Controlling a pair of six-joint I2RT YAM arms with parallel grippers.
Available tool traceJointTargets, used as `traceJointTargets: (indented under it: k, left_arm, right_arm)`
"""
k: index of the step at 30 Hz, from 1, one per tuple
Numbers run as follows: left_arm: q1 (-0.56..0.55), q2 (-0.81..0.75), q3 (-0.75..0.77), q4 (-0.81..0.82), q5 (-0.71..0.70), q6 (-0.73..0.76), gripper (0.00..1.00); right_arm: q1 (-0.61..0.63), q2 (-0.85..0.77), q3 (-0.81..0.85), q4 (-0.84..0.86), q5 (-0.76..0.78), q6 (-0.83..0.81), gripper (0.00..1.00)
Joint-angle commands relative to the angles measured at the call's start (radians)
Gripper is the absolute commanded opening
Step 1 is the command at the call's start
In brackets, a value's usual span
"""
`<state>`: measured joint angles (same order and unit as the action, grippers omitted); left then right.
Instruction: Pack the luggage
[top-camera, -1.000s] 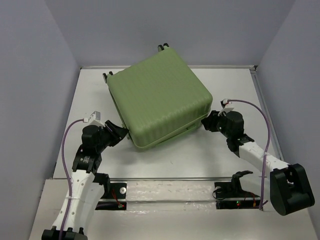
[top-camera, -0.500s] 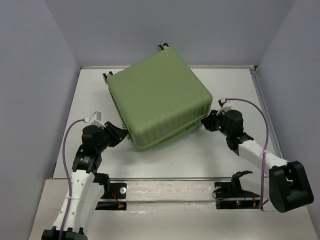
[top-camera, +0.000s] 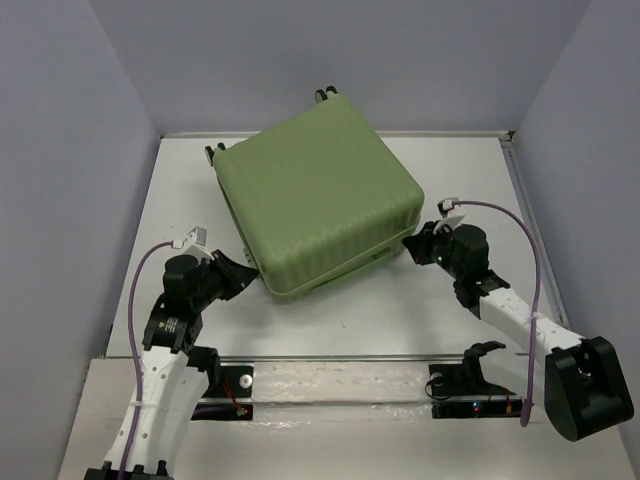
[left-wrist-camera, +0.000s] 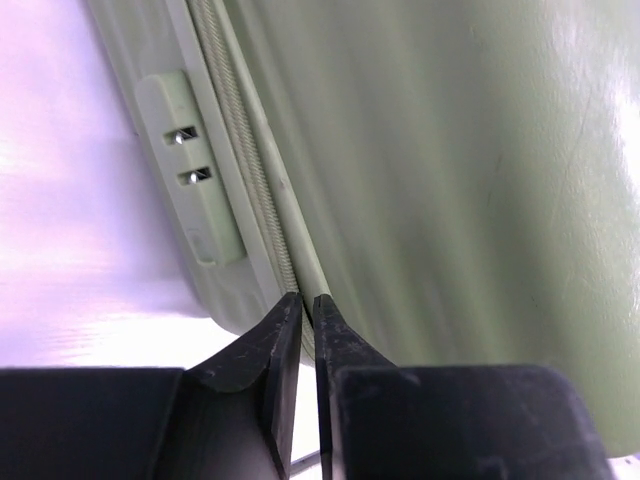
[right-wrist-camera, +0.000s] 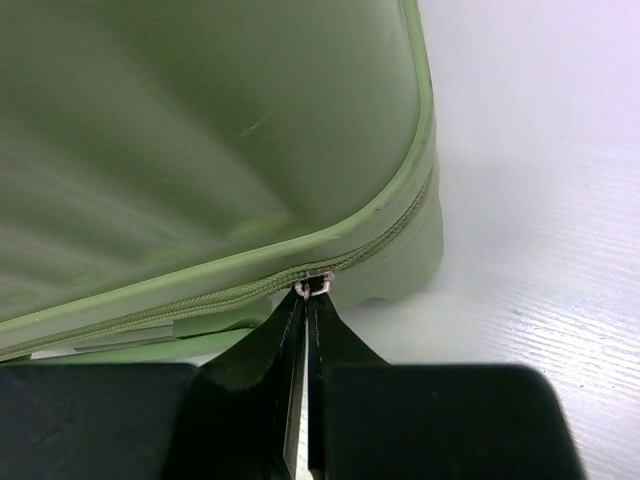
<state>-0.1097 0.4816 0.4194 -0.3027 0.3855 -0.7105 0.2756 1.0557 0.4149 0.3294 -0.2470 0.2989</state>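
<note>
Large light-green ribbed hard-shell suitcase (top-camera: 320, 195) lies shut, shell up, at an angle on the white table (top-camera: 400, 310), toward the far side. Your right gripper (right-wrist-camera: 308, 300) is pressed together on the small metal zipper pull (right-wrist-camera: 318, 284) at the near right corner. Over the last second its tip barely moved and only the arm behind it shifted, so the zip has hardly advanced. Your left gripper (left-wrist-camera: 308, 305) is still at the near left corner. Its fingers are pressed almost together against the zip seam (left-wrist-camera: 250, 170); can't tell if they pinch anything. The suitcase hasn't shifted. Likely late stage: lid down, zipping round the edge is what's left.
</note>
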Motion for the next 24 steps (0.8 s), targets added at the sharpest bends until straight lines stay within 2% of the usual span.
traceJointTargets:
  k: [1, 3, 4, 6, 8, 10, 11, 12, 17, 18, 19, 21, 24]
  left_arm:
    - [-0.025, 0.002, 0.032, 0.005, 0.076, 0.013, 0.2]
    - [-0.044, 0.006, 0.029, 0.022, 0.075, 0.002, 0.19]
    - [-0.05, 0.009, 0.019, 0.034, 0.073, -0.015, 0.19]
    - [-0.061, 0.012, 0.012, 0.083, 0.075, -0.041, 0.18]
    - [-0.082, 0.02, 0.009, 0.129, 0.078, -0.079, 0.18]
    - [-0.111, 0.031, 0.009, 0.155, 0.061, -0.099, 0.18]
    - [-0.125, 0.037, 0.009, 0.184, 0.055, -0.118, 0.18]
    - [-0.139, 0.049, 0.007, 0.197, 0.032, -0.127, 0.18]
    - [-0.261, 0.093, -0.022, 0.295, -0.023, -0.198, 0.18]
    - [-0.28, 0.101, -0.021, 0.325, -0.045, -0.213, 0.18]
    - [-0.295, 0.118, -0.004, 0.33, -0.057, -0.214, 0.18]
    - [-0.324, 0.141, 0.022, 0.327, -0.079, -0.199, 0.18]
    - [-0.329, 0.16, 0.077, 0.306, -0.074, -0.173, 0.19]
  right_arm:
    - [0.15, -0.056, 0.025, 0.036, 0.084, -0.006, 0.07]
    - [0.239, -0.057, 0.042, -0.041, 0.138, -0.004, 0.07]
    - [0.332, -0.057, 0.062, -0.118, 0.162, 0.008, 0.07]
    - [0.428, -0.063, 0.077, -0.177, 0.225, 0.055, 0.07]
    - [0.578, -0.062, 0.104, -0.263, 0.308, 0.091, 0.07]
    - [0.681, -0.036, 0.139, -0.375, 0.377, 0.132, 0.07]
    - [0.785, -0.007, 0.183, -0.401, 0.456, 0.161, 0.07]
    - [0.83, 0.012, 0.202, -0.418, 0.488, 0.175, 0.07]
    - [1.091, 0.245, 0.379, -0.33, 0.613, 0.215, 0.07]
    - [1.167, 0.307, 0.485, -0.307, 0.638, 0.203, 0.07]
    - [1.201, 0.429, 0.54, -0.302, 0.667, 0.191, 0.07]
    - [1.254, 0.538, 0.687, -0.294, 0.751, 0.158, 0.07]
    - [1.291, 0.661, 0.742, -0.192, 0.756, 0.123, 0.07]
